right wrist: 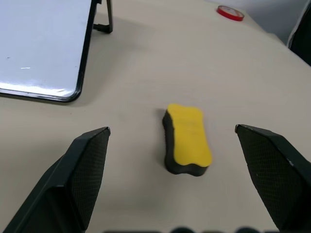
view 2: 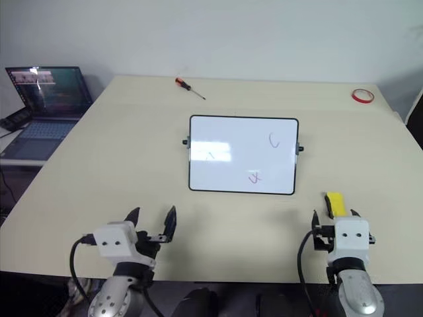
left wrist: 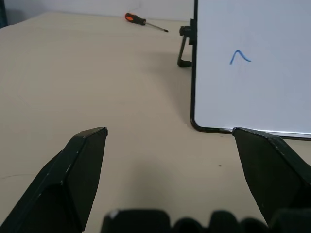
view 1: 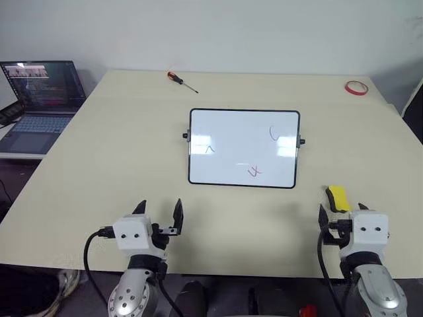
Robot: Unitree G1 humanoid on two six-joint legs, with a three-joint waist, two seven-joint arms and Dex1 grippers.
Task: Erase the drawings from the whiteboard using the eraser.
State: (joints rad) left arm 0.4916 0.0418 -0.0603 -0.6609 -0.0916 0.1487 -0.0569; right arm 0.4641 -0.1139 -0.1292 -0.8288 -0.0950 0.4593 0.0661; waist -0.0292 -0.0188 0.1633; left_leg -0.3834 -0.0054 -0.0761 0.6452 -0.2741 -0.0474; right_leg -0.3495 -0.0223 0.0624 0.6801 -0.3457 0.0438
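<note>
Left eye view, eraser: the yellow eraser (view 1: 338, 197) lies on the pale bench (view 1: 119, 152), at about 5 o'clock from the whiteboard (view 1: 243, 148) and well off its frame.
Left eye view, right pincer: the right pincer (view 1: 340, 213) sits at the near bench edge with the eraser just past its tips, at 12 o'clock from it; fingers spread wide, nothing between them.
Left eye view, left pincer: the left pincer (view 1: 158, 209) hangs at 7 o'clock from the whiteboard, fingers apart and empty, far from the eraser.
Left eye view, drawings: the red x squiggle (view 1: 254, 172) near the lower edge, the dark C stroke (view 1: 273, 134) at upper right and the small caret (view 1: 210, 149) at left all stand unwiped.
Left wrist view, whiteboard: its near corner and the caret (left wrist: 240, 57) lie ahead of the open fingers, with a screwdriver (left wrist: 145, 21) farther off.
Right wrist view, eraser: it lies flat, yellow face up and dark base down, centred between the two black fingers (right wrist: 82, 170), apart from both.
Right wrist view, long axis: it runs nearly along the pincer's pointing line, so the jaws would close across its narrow width.
Right wrist view, other: a red tape ring (right wrist: 230, 12) lies far off at the back.
Judgement, nearer arm: the right; I'd say a short reach forward and down is what the pick calls for.
</note>
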